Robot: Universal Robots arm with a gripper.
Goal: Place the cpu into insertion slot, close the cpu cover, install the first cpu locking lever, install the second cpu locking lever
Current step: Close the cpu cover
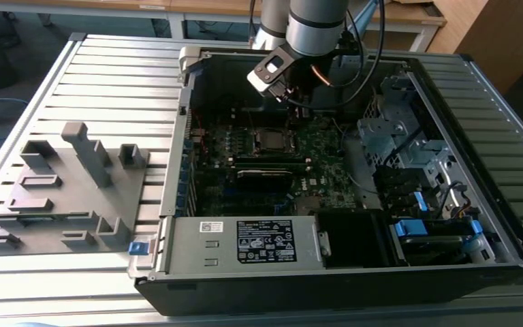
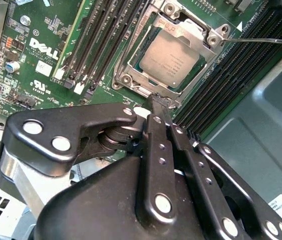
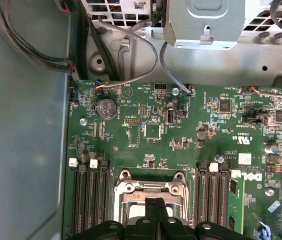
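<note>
The cpu [image 2: 170, 61], a dull silver square, lies flat in the insertion slot [image 2: 126, 79] on the green motherboard. The cpu cover [image 2: 181, 29], a silvery frame, lies down around it. A thin metal lever rod [image 2: 261, 39] runs out from one socket corner over the memory slots. My gripper [image 2: 159, 101] is shut, its black fingers pressed together, with the tips at the socket's edge by a small metal tab. In the exterior view the gripper [image 1: 291, 102] hangs inside the open case just behind the slot [image 1: 269, 139]. The first wrist view shows the fingertips [image 3: 156, 205] over the slot [image 3: 148, 189].
Long black memory slots [image 2: 98, 45] flank the socket on both sides. A drive cage [image 1: 398, 129] and cables [image 3: 130, 55] crowd the case at the exterior view's right. A labelled power supply [image 1: 243, 242] sits at the front. A grey fixture block [image 1: 62, 191] lies on the slatted table.
</note>
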